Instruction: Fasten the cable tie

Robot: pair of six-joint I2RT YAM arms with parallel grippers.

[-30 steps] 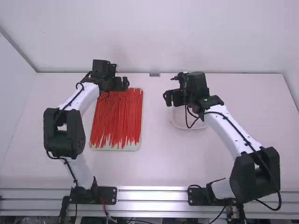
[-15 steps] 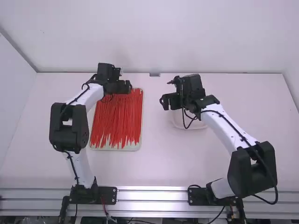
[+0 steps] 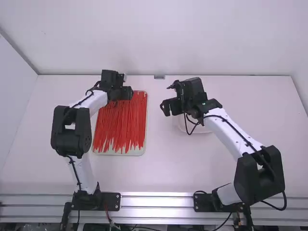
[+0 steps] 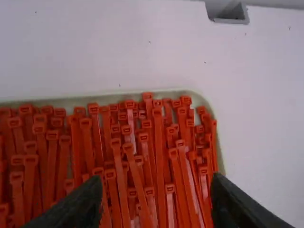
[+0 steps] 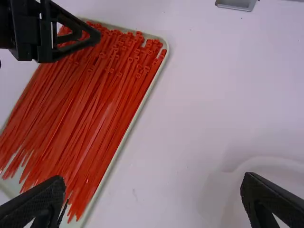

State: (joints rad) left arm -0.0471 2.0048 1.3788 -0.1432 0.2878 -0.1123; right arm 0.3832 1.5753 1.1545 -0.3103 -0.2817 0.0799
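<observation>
While the left gripper [image 3: 125, 92] hung over the 12 o'clock end of the tray [image 3: 118, 152], its fingers [image 4: 78, 205] stood wide apart with nothing between them, just above the heads of the red cable ties [image 3: 120, 122]. Over the last second its arm had drawn in closer to the tray, the gripper sinking towards the ties. The right gripper [image 3: 166, 107], fingers [image 5: 35, 204] also spread and empty, had slid towards 9 o'clock, off the white container [image 5: 259, 164] and nearer the tray's 3 o'clock edge. The ties lay heaped lengthwise in the tray on the white table [image 3: 159, 144].
</observation>
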